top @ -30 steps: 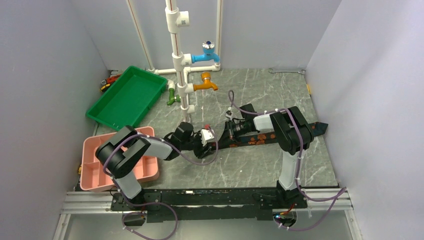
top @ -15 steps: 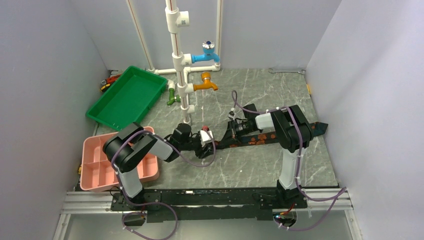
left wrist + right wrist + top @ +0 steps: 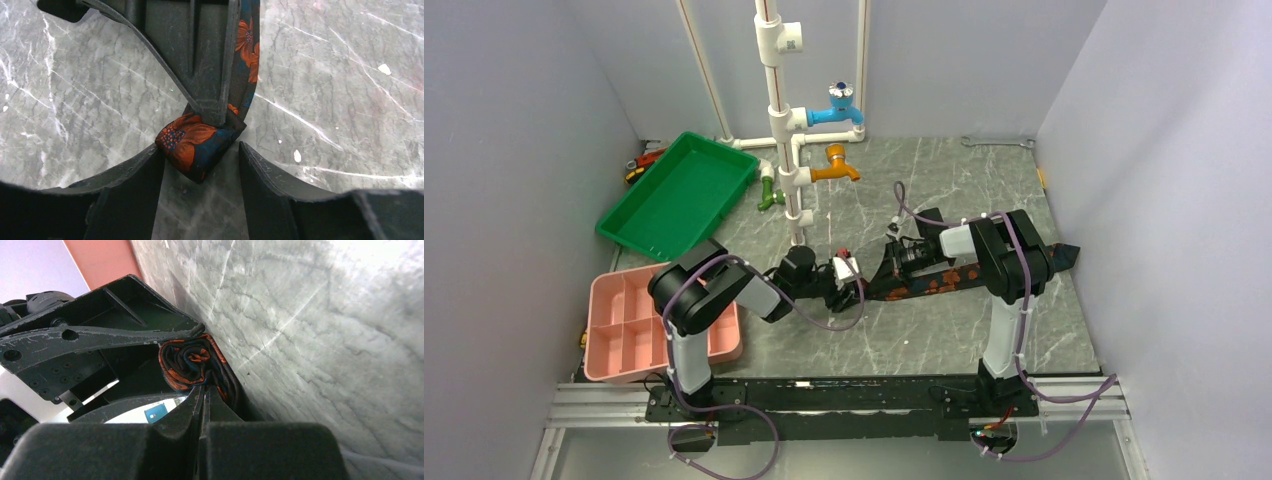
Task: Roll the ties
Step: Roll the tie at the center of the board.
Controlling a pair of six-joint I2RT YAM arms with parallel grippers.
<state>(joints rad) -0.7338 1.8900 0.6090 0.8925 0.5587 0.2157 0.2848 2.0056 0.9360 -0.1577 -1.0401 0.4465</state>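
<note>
The tie [image 3: 964, 275] is black with orange-red flowers and lies across the table toward the right, its wide pointed end [image 3: 1064, 255] flat. Its left end is wound into a small roll [image 3: 196, 145], also seen in the right wrist view [image 3: 192, 361]. My right gripper [image 3: 881, 270] reaches in from the right and is shut on that roll, its fingertips [image 3: 202, 399] pressed together on the fabric. My left gripper [image 3: 200, 150] faces it from the left, open. The roll sits at the mouth of its jaws, touching the left finger [image 3: 142, 180] and apart from the right one.
A pink compartment tray [image 3: 614, 345] stands by the left arm's base, and a green tray [image 3: 679, 190] behind it. A white pipe stand [image 3: 782, 120] with blue, orange and green taps rises at the middle back. A wrench [image 3: 999, 142] lies at the back right.
Both grippers have shifted a little to the right with the rolled end between them. The left arm's elbow has swung right. The right gripper stays shut on the tie.
</note>
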